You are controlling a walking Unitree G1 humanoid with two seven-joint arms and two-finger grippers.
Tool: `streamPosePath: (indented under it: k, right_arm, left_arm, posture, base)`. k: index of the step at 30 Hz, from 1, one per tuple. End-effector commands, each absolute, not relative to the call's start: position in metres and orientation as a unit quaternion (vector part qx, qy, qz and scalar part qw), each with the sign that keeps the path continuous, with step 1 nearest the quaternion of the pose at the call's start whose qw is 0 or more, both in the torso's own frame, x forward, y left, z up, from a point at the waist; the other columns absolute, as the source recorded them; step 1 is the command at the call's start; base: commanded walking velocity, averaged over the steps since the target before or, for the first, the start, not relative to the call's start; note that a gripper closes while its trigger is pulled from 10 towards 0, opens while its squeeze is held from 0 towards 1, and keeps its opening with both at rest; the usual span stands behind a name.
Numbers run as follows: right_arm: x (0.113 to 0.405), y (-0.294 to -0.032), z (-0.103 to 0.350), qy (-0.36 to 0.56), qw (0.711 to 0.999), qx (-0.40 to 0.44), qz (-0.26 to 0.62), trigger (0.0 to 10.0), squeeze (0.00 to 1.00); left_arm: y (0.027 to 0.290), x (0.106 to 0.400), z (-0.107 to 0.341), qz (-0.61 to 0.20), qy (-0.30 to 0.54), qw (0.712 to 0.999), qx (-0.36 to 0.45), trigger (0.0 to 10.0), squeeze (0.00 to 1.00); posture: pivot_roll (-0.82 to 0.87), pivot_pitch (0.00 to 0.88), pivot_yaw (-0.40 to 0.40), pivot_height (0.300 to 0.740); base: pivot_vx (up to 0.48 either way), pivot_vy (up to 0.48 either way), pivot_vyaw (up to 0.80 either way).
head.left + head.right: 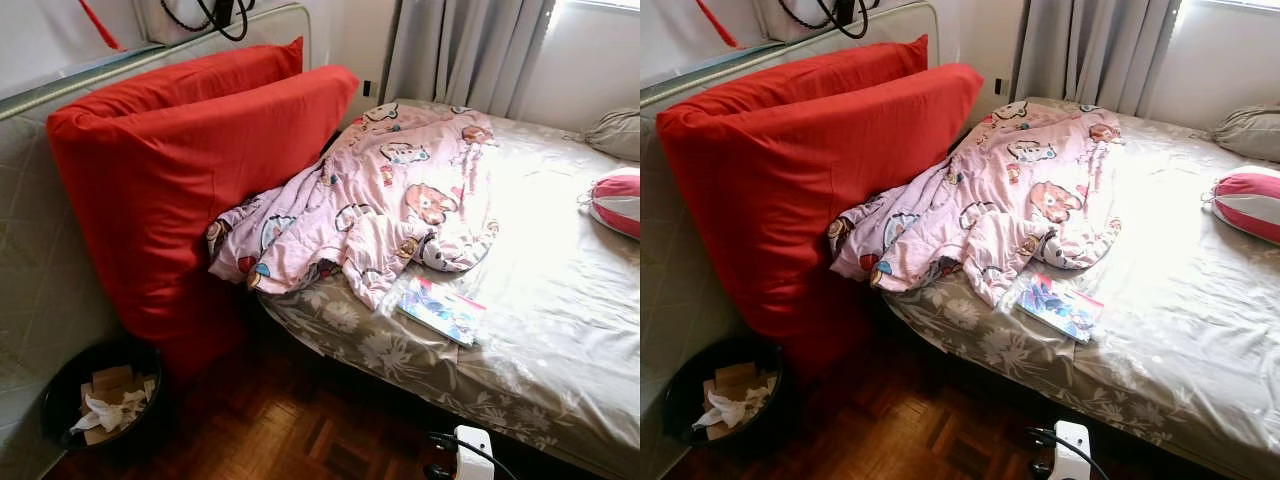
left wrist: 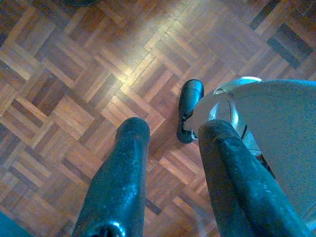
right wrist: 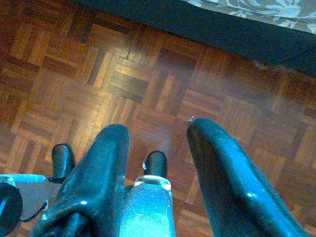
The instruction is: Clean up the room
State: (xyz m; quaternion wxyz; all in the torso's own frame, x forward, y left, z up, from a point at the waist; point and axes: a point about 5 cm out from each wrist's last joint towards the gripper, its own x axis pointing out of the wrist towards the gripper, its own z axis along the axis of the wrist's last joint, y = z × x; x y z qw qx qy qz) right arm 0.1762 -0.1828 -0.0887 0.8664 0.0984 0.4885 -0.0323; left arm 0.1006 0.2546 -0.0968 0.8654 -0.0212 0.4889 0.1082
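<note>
Pink cartoon-print blanket (image 1: 385, 195) lies crumpled on the bed (image 1: 560, 330), left-centre, its left edge draped against an upright folded red mattress (image 1: 190, 170). Booklet (image 1: 442, 309) flat on the sheet just near of the blanket. Striped red-and-white pillow (image 1: 618, 200) at the right edge, grey pillow (image 1: 615, 132) farther back. Black bin (image 1: 100, 400) with crumpled paper on the parquet floor (image 1: 290, 430), near left. Left gripper (image 2: 173, 148) and right gripper (image 3: 155, 148) hang over the floor, fingers parted, holding nothing
</note>
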Motion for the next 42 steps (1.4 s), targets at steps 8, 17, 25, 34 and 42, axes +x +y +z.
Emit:
streamPosePath:
  k: [8,17,25,34,42]
  right_arm:
    - [0.179,-0.1861,-0.087,0.483,0.869,0.099,-0.036,10.0,0.0]
    - [0.1793,-0.1866,-0.0868,0.483,0.869,0.101,-0.033,10.0,0.0]
    - [0.1795,-0.1871,-0.0866,0.483,0.869,0.099,-0.033,10.0,0.0]
    - [0.18,-0.1871,-0.0864,0.482,0.87,0.1,-0.034,10.0,0.0]
    - [0.1808,-0.1874,-0.0859,0.478,0.871,0.104,-0.04,10.0,0.0]
  left_arm:
    - [0.255,0.0942,-0.0988,0.118,0.499,0.858,-0.033,10.0,0.0]
    - [0.2508,0.0954,-0.0999,0.116,0.5,0.857,-0.038,10.0,0.0]
    - [0.2501,0.094,-0.1004,0.116,0.502,0.856,-0.04,10.0,0.0]
    - [0.2532,0.0927,-0.0997,0.118,0.5,0.857,-0.042,10.0,0.0]
    - [0.2481,0.0986,-0.0997,0.115,0.494,0.861,-0.044,10.0,0.0]
  posture:
    - [0.12,0.0,-0.042,0.74]
    - [0.12,0.0,-0.047,0.74]
    - [0.12,0.0,-0.05,0.74]
    - [0.12,0.0,-0.05,0.74]
    - [0.12,0.0,-0.049,0.74]
  base:
    - [0.257,0.0,0.0]
    - [0.294,0.0,0.0]
    - [0.325,0.0,0.0]
    - [0.328,0.0,0.0]
    - [0.328,0.0,0.0]
